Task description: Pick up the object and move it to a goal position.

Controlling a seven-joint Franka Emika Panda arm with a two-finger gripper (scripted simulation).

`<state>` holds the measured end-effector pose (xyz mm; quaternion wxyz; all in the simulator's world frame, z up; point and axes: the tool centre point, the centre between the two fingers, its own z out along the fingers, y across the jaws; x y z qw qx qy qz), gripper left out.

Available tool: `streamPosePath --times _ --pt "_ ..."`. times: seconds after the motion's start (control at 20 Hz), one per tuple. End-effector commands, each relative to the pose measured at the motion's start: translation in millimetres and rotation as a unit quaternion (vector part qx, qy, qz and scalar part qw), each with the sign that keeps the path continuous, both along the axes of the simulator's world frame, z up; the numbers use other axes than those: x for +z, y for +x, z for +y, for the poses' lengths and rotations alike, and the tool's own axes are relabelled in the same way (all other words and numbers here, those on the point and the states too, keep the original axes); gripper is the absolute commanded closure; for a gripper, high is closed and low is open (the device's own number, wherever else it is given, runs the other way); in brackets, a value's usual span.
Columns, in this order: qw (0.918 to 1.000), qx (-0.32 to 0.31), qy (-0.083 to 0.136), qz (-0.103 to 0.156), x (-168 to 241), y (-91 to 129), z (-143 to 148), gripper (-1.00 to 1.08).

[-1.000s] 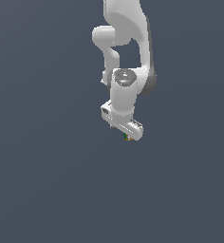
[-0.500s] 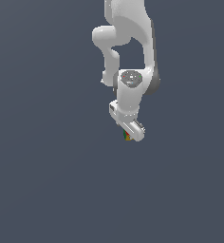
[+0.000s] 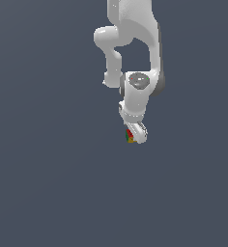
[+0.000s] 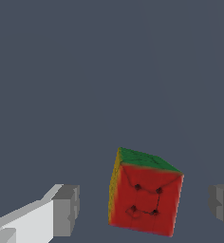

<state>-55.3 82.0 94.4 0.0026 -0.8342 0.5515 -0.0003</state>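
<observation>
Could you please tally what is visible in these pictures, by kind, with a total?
Multicoloured cube: 1
White robot arm with gripper, jaws open on either side of the cube: 1
Total: 2

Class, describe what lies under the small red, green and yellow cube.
Only plain grey floor shows around the small red, green and yellow cube; its underside is hidden. Grey fingers flank it, apart.

Simulator render — flat grey void (image 3: 43, 193), no furnishings.
</observation>
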Motion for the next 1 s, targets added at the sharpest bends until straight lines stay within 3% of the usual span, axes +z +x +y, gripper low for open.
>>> streamPosePath --times 0.0,0.45,0.95 --pt "0.9996 -0.027 0.0 0.001 -2.9 -4.3 4.2 -0.92" --pt "0.996 -0.089 -0.001 0.002 -9.5 -14.5 13.6 -0.92" --pt "0.9948 -0.102 -0.002 0.002 -12.3 -16.8 15.6 -0.92"
